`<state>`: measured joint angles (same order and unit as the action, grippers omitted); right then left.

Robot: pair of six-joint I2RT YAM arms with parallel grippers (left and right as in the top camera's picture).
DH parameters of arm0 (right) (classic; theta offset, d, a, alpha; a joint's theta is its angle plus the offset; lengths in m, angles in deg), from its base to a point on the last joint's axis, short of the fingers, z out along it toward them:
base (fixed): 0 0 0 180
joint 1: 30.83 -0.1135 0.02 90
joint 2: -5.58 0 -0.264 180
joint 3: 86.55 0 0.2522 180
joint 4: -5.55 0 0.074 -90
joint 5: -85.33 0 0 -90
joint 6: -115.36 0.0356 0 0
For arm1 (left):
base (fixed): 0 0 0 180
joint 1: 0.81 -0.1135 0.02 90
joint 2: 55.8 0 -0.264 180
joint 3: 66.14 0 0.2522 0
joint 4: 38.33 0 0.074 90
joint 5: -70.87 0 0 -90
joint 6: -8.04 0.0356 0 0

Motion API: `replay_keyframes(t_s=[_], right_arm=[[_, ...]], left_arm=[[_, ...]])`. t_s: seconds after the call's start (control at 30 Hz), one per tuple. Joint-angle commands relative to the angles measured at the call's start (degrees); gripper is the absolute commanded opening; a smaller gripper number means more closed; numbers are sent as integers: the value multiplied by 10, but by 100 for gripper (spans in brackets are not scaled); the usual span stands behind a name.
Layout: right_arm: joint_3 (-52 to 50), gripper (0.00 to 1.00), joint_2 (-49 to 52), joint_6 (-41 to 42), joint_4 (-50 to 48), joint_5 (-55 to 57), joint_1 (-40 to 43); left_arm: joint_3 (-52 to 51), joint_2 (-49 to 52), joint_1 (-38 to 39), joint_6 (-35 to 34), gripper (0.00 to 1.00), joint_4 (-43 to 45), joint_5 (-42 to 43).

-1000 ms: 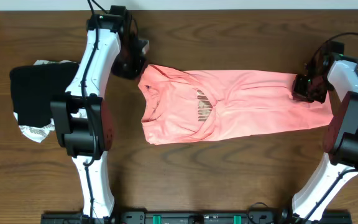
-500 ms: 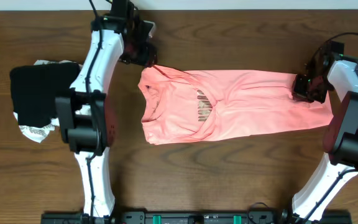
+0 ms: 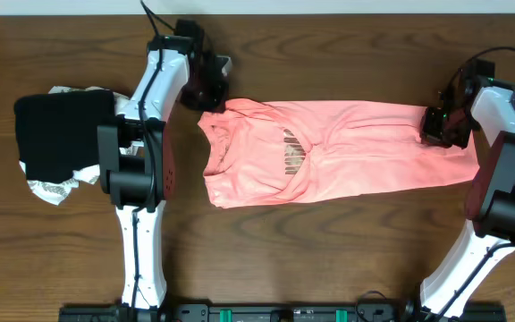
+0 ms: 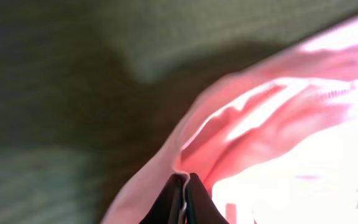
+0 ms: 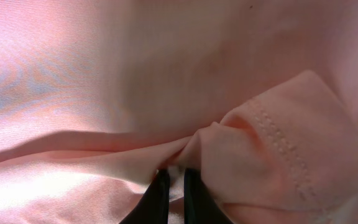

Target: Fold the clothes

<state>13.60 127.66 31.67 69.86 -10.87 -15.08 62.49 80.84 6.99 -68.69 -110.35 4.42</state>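
The salmon-pink T-shirt lies sideways across the table, neck to the left, gold lettering near its middle. My left gripper is at the shirt's upper-left corner; in the left wrist view its fingers are shut on a thin fold of pink fabric. My right gripper is at the shirt's upper-right hem; in the right wrist view its fingers are shut on a bunched fold of the shirt.
A black folded garment lies on a white patterned cloth at the left of the wooden table. The arm bases stand at the front left and front right.
My left gripper has moved right from just off the shirt's left end and come down at the shirt's upper-left corner. The right arm and the shirt have hardly moved.
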Motion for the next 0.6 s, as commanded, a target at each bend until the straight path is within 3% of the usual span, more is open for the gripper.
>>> replay_keyframes(t_s=[0.0, 0.3, 0.57], right_arm=[[-17, 10, 18, 1, 10, 30, 12], [-17, 11, 18, 1, 7, 32, 12], [-17, 12, 18, 1, 0, 32, 12]], left_arm=[[1, -8, -1, -3, 6, -26, 11], [1, -13, -1, 12, 6, -134, -37], [-3, -11, -1, 12, 6, -150, -90]])
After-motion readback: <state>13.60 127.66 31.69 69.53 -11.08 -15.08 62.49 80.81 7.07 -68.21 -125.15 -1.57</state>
